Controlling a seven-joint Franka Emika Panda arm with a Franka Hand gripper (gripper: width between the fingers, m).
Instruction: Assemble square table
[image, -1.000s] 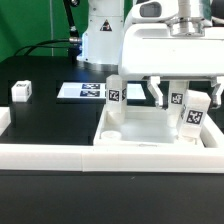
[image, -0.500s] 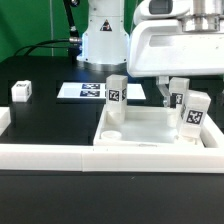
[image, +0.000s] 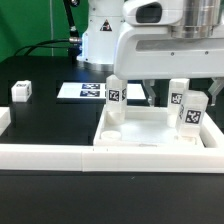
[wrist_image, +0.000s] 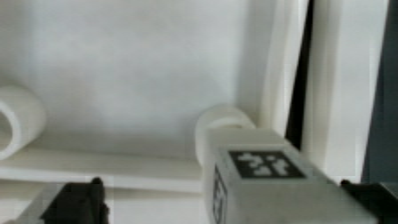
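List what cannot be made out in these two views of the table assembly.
Exterior view: the three standing legs, bases inside the near rim of the square tabletop; seating unclear.
Exterior view: the loose leg, tag too small to read.
Wrist view: the gripper fingertips, cut off by the frame edge; the close leg, blurred.

No letters or numbers are readable. Only black-and-white square code tags show: on the legs (image: 115, 92) standing close under the jaws, on a lone leg (image: 21, 91) well apart from them, and on the marker board (image: 70, 91).
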